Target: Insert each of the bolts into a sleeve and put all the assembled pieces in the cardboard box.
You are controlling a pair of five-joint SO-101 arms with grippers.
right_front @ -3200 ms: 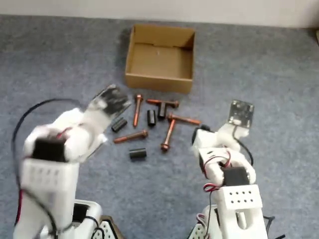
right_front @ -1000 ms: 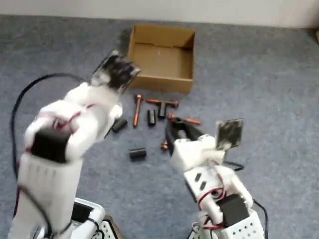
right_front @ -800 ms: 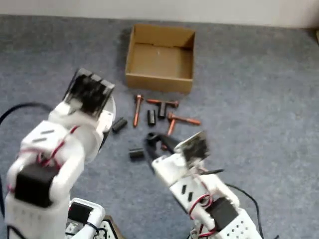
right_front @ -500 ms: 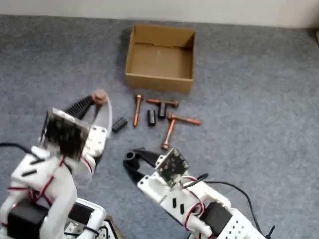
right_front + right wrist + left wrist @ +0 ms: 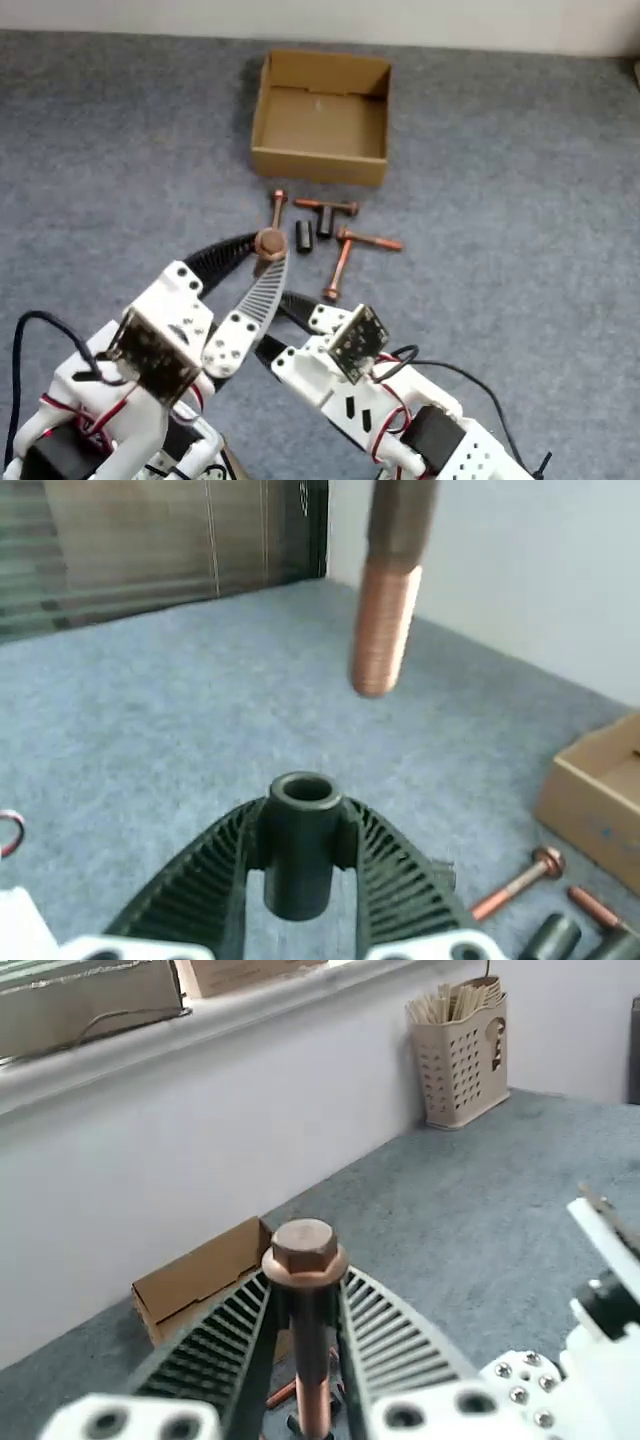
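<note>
Insertion step, I'd say: left gripper (image 5: pixel 267 251) clamps bolt (image 5: pixel 309 1360) above sleeve (image 5: pixel 301 870) clamped in right gripper (image 5: pixel 300 818); next needs tip lined up with bore.

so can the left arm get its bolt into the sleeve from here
Probably yes: the bolt has its threaded end pointing toward the open bore of the sleeve, with nothing between them, though it looks a little off-centre.

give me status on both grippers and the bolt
Left gripper shut on bolt. Right gripper shut on sleeve, upright. Bolt tip above sleeve mouth, not in yet. Nothing between them.
</note>
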